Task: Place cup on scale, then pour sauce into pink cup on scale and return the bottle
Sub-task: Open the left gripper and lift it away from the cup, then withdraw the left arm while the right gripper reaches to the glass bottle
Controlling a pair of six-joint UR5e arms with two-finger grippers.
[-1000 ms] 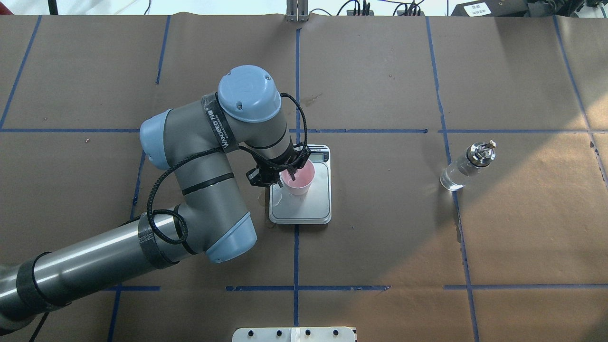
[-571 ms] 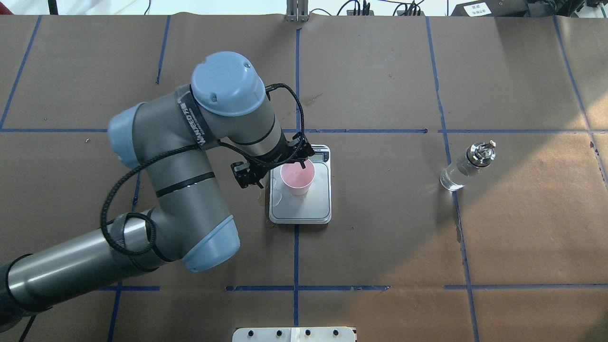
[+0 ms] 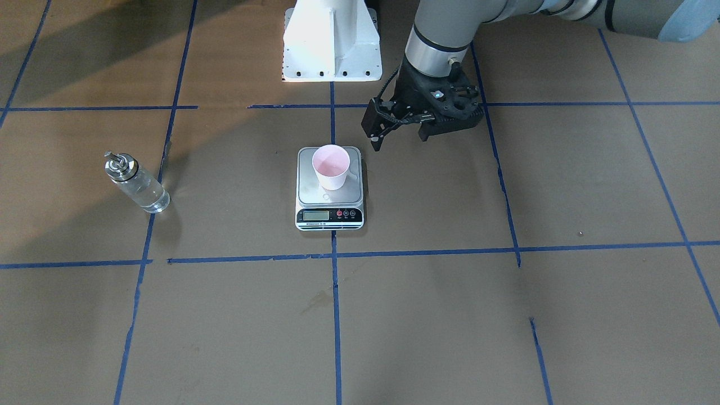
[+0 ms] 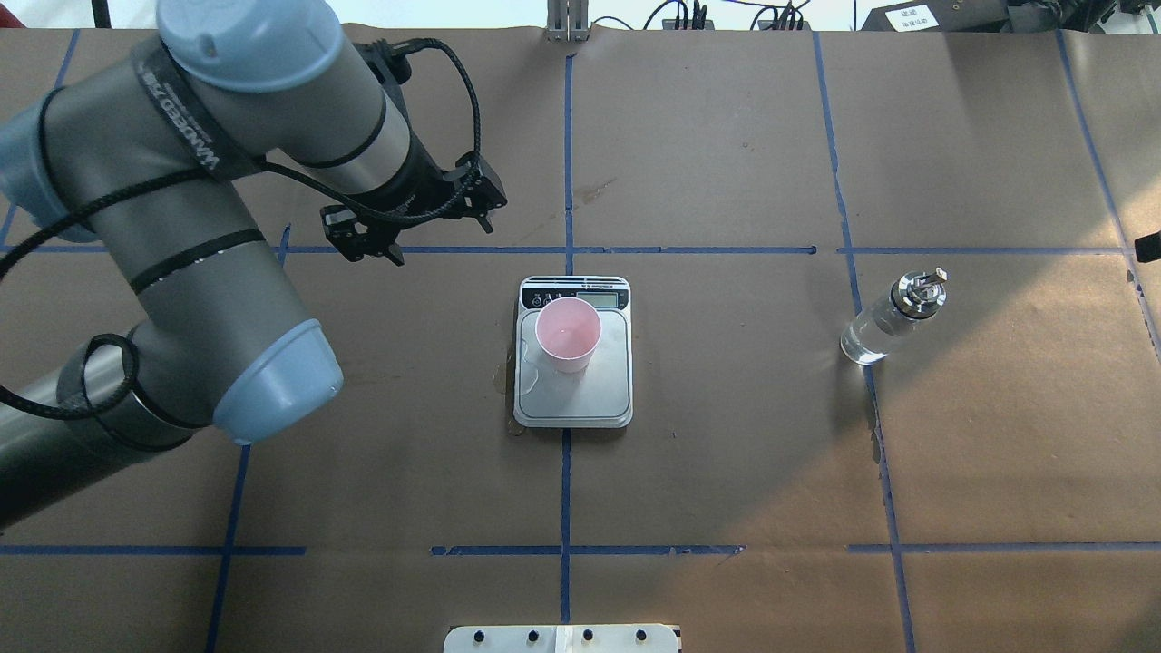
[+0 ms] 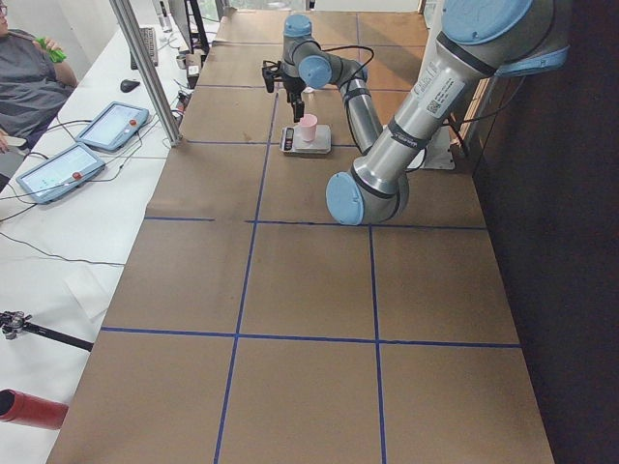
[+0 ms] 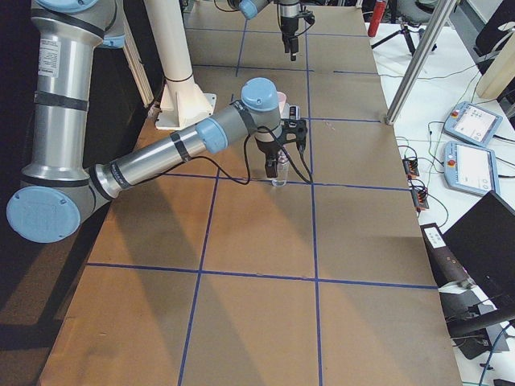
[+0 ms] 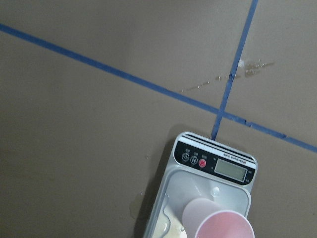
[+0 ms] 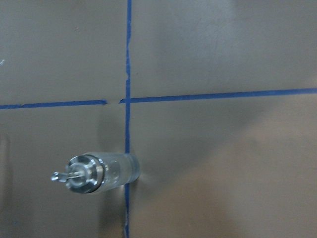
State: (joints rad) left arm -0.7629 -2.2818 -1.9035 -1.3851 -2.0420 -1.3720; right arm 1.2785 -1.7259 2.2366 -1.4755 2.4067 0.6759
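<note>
Overhead exterior view: nearest the robot, the scale (image 4: 599, 390) lies flat at the middle of the paper-covered table (image 4: 726, 472), on a blue tape line, with its display strip turned to the far side. The cup (image 4: 568, 334) stands upright at about the middle of the steel platform, just short of the display, with nothing touching it. A wet smear shows on the platform to the cup's left. Well to the right, at about the same depth, the bottle (image 4: 893, 317) stands upright on another tape line. The right wrist view looks straight down on the bottle's (image 8: 99, 173) metal top, and no fingers show around it. In the exterior right view the right gripper (image 6: 273, 161) hangs high up, well away from the bottle (image 6: 279, 177); the set of its jaws cannot be told. Farther off and to the left, the left gripper (image 4: 422, 229) hovers above the table with its jaws spread wide and nothing between them. It is well apart from the cup, beyond the scale's far left corner. The front-facing view shows the same clear gap between the left gripper (image 3: 402, 133) and the cup (image 3: 332, 166).
</note>
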